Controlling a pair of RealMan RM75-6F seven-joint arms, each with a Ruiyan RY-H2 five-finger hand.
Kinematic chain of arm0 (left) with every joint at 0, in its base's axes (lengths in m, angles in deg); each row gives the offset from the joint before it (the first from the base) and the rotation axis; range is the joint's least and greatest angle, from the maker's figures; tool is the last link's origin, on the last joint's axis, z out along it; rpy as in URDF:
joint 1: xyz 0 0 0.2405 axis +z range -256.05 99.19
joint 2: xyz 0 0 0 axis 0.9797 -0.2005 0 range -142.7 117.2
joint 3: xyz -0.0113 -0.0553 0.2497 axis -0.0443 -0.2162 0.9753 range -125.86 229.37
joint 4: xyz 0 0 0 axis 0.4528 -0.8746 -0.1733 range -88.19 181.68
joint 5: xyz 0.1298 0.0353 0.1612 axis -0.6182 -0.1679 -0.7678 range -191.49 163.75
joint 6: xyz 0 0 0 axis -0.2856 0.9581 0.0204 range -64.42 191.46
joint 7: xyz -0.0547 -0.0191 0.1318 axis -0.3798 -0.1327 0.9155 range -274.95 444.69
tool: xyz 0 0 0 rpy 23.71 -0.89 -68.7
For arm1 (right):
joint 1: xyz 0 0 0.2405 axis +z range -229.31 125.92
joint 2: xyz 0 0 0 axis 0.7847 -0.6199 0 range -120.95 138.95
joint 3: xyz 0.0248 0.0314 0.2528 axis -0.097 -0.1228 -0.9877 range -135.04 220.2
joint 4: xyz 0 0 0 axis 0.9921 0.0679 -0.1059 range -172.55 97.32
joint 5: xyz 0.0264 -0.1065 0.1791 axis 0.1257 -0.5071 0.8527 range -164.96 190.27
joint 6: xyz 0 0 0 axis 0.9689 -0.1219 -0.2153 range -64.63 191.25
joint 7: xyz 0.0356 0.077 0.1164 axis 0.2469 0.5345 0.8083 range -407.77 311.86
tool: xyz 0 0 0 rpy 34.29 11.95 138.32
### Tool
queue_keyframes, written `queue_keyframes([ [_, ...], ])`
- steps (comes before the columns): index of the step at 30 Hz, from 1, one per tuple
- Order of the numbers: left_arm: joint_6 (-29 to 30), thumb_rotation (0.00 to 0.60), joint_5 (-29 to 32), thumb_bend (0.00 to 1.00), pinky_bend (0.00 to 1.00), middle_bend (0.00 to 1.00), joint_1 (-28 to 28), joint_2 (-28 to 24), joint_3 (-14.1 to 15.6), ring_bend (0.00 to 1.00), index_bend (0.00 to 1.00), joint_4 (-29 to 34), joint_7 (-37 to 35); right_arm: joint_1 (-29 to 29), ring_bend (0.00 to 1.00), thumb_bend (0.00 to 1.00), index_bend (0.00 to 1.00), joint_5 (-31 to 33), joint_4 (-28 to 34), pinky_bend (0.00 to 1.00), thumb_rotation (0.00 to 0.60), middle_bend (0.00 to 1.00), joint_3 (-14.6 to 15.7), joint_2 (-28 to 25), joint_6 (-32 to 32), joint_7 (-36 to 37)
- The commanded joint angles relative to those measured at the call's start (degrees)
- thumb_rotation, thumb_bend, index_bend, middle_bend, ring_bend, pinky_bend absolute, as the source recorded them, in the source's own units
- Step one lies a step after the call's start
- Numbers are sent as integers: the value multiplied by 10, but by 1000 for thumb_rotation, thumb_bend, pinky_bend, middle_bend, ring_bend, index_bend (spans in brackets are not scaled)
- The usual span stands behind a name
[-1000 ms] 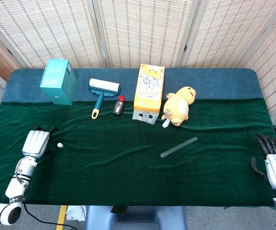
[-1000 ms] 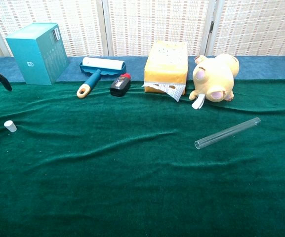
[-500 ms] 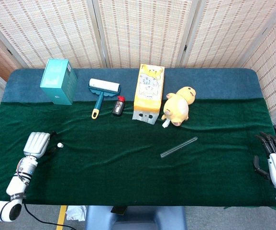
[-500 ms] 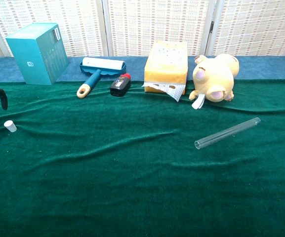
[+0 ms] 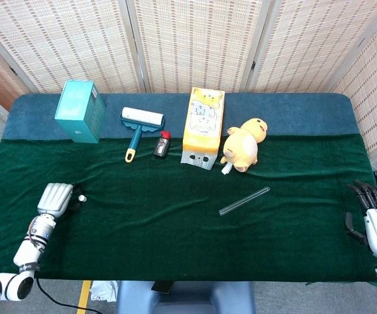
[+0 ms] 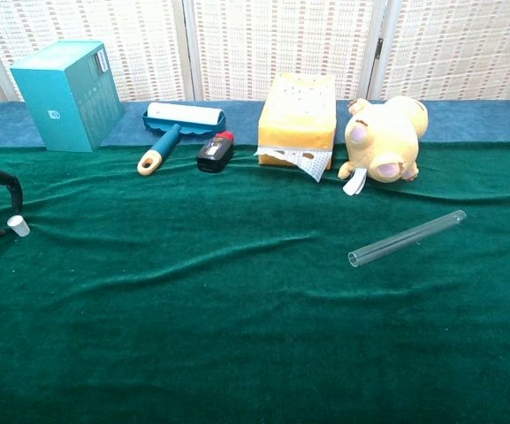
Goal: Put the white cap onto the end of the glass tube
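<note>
From the head view we see our left hand (image 5: 55,199) just beside the white cap (image 5: 82,197), fingers apart, holding nothing; the glass tube (image 5: 244,201) lies well apart, mid-cloth. Our right hand (image 5: 374,222) hangs open at the table edge. In the chest view the cap stands untouched; capping is not yet begun.

The head view looked steeply down from high above the near edge, taking in the whole table (image 5: 175,216). The chest view sat low and closer (tilted well down), facing the screen (image 6: 272,44); both shared the table's middle.
</note>
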Motion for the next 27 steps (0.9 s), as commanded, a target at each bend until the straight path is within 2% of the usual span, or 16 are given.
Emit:
queue_keyframes([
  [1,-1,600,-2,363,825,1000,-2,4,0,918,472,-4,-1,0,68,661,131,1,0,0,600,123,0,0,1,0],
  [27,-10,600,-1,365,825,1000,-9,15,-1,918,500,-13,-8,0,67,660,131,3,-2,0,600,123,2,4,5,-2],
])
